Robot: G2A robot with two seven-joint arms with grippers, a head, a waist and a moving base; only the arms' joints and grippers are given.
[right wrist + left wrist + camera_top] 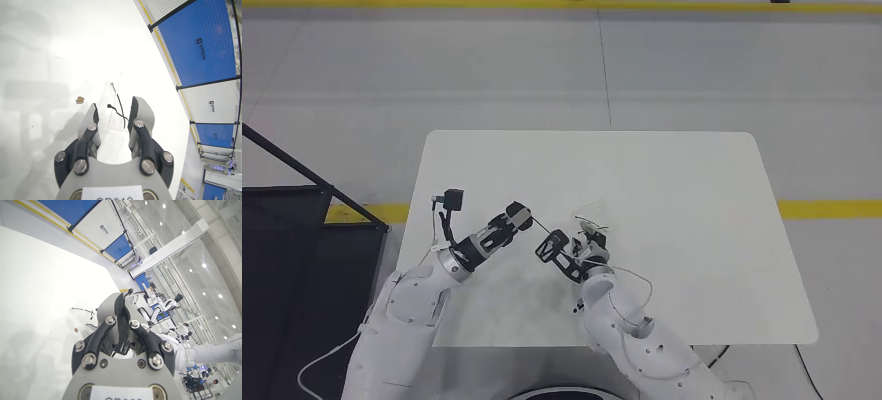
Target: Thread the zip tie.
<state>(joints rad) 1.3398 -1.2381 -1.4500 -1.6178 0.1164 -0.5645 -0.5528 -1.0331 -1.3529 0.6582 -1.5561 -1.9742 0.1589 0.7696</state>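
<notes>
While crossed — thin blk zip ties (122, 115)

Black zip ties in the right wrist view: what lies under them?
A clear plastic sheet, its edges faintly visible, on the white table. The crossed black zip ties cover the strip beneath them; sheet or bag, I cannot tell.

Zip ties (122, 114) partly behind right pincer (114, 103)

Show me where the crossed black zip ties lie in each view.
Top view: zip ties, thin lines just beyond the right gripper.
Left wrist view: zip ties beside a brown scrap.
Right wrist view: zip ties between that gripper's open fingers.
Shared landmark: the brown scrap, in both wrist views.
</notes>
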